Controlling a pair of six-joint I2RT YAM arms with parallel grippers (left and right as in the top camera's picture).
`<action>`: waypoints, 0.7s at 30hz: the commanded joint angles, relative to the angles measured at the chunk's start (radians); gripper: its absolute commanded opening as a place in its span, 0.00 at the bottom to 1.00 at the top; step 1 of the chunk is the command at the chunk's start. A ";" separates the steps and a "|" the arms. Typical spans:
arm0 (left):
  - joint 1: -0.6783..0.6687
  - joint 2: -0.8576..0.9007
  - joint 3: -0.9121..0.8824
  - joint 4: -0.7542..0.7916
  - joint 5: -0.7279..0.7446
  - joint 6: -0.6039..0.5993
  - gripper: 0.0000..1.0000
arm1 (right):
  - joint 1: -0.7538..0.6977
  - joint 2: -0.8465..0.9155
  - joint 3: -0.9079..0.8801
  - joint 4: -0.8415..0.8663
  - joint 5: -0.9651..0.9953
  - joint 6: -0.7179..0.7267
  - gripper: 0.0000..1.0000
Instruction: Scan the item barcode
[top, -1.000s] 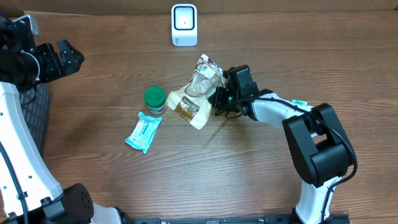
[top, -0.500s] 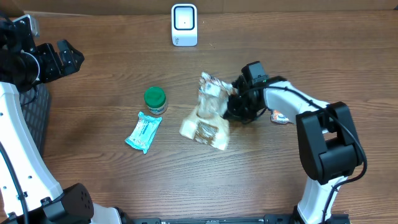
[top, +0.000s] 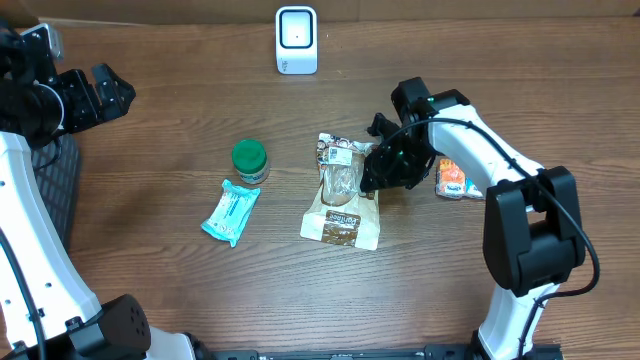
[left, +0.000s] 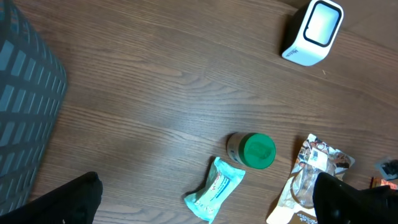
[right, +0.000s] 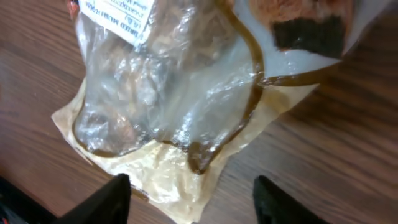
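Clear bag (top: 342, 192) lies flat mid-worktop (top: 450, 290), with its white label (top: 338, 153) face up at the far end. Right tool (top: 383, 172) sits at the bag's right edge, fingers (right: 111, 200) spread with the bag corner between them, no pinch. Left tool (top: 104, 92) is far left, spread wide and empty. Scanner (top: 296, 40) stands at the far edge, well apart from the bag. Green-lid jar (top: 249, 160) and teal packet (top: 230, 212) are left of the bag, orange packet (top: 452, 180) to its right.
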 joint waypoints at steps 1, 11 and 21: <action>-0.003 -0.007 0.014 0.001 0.008 0.019 1.00 | -0.063 -0.010 0.006 0.017 -0.034 0.013 0.66; -0.003 -0.007 0.014 0.001 0.008 0.019 1.00 | -0.168 -0.010 -0.248 0.181 -0.242 0.034 0.68; -0.003 -0.007 0.014 0.001 0.008 0.019 1.00 | -0.068 -0.010 -0.488 0.599 -0.242 0.310 0.68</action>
